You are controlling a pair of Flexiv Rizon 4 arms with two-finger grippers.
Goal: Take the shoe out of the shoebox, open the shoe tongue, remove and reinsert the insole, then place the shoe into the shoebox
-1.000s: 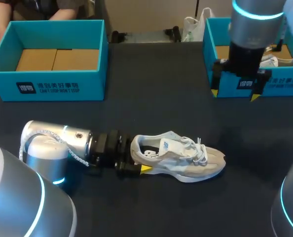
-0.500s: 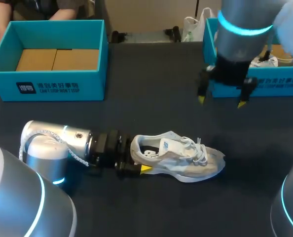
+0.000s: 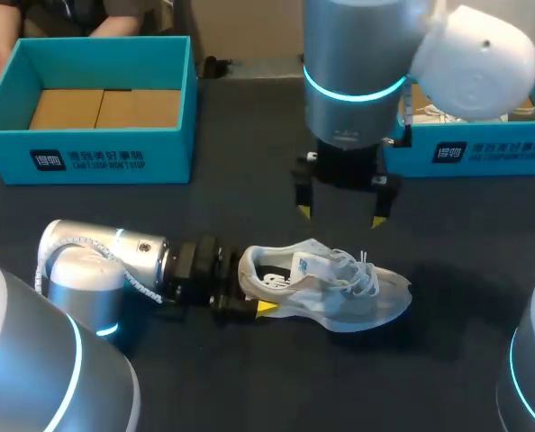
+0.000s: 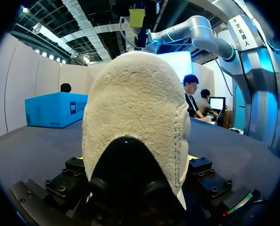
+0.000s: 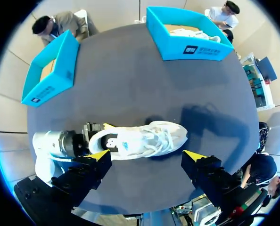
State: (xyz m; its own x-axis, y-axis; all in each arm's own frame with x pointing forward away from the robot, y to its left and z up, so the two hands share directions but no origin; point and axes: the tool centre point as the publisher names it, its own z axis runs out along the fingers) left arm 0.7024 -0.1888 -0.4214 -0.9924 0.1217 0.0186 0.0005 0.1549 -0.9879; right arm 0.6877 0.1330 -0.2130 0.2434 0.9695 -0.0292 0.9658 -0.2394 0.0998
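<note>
The left pincer [image 3: 252, 299] is clamping the heel of the shoe [image 3: 340, 295] to steady it on the worktop [image 3: 249, 193], while the right pincer [image 3: 341, 214], wide open and empty, is hovering above the tongue [image 3: 309, 266], likely to open it

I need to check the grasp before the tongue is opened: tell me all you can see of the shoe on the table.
The shoe is a pale grey and white sneaker of suede-like fabric with white laces, upright on its sole on the dark table. The left gripper clamps its heel; its toe points away. The open right gripper hovers above, apart.
</note>
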